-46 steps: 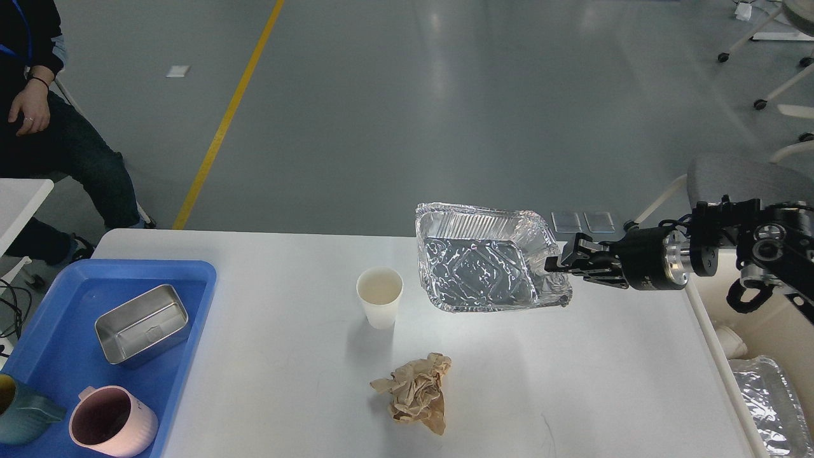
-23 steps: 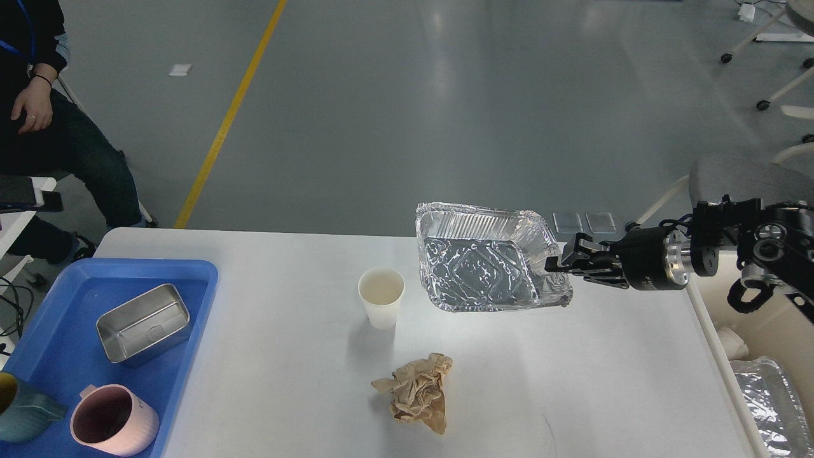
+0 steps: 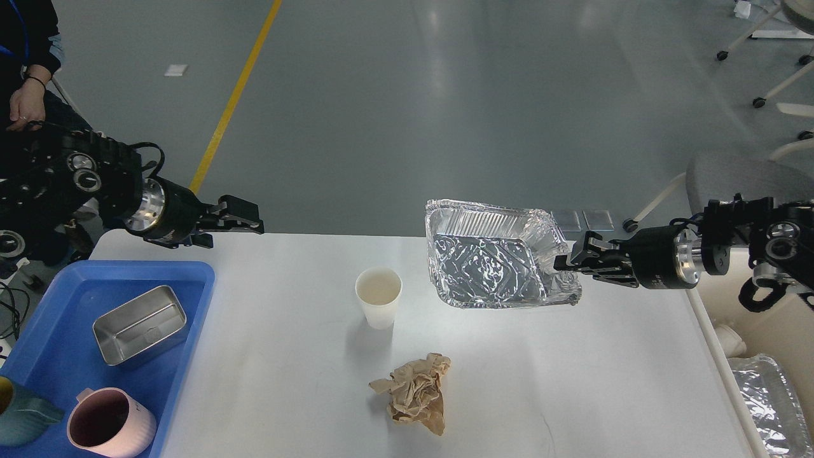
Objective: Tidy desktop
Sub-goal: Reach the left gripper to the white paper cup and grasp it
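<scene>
The white desktop (image 3: 572,381) holds a white paper cup (image 3: 379,296) near the middle and a crumpled brown paper (image 3: 416,394) in front of it. My right gripper (image 3: 565,262) is shut on the right rim of a crinkled foil tray (image 3: 486,267) and holds it tilted above the back of the desktop, right of the cup. My left gripper (image 3: 245,217) is open and empty, in the air over the desktop's back left edge, well left of the cup.
A blue tray (image 3: 127,266) at the front left holds a steel container (image 3: 140,324), a pink mug (image 3: 108,423) and a teal mug (image 3: 19,413). A cream bin (image 3: 763,331) with another foil tray (image 3: 769,401) stands off the right edge. A person (image 3: 25,102) sits at back left.
My left arm has come into view over the back left edge of the desktop. My right gripper has shifted slightly right with the foil tray.
</scene>
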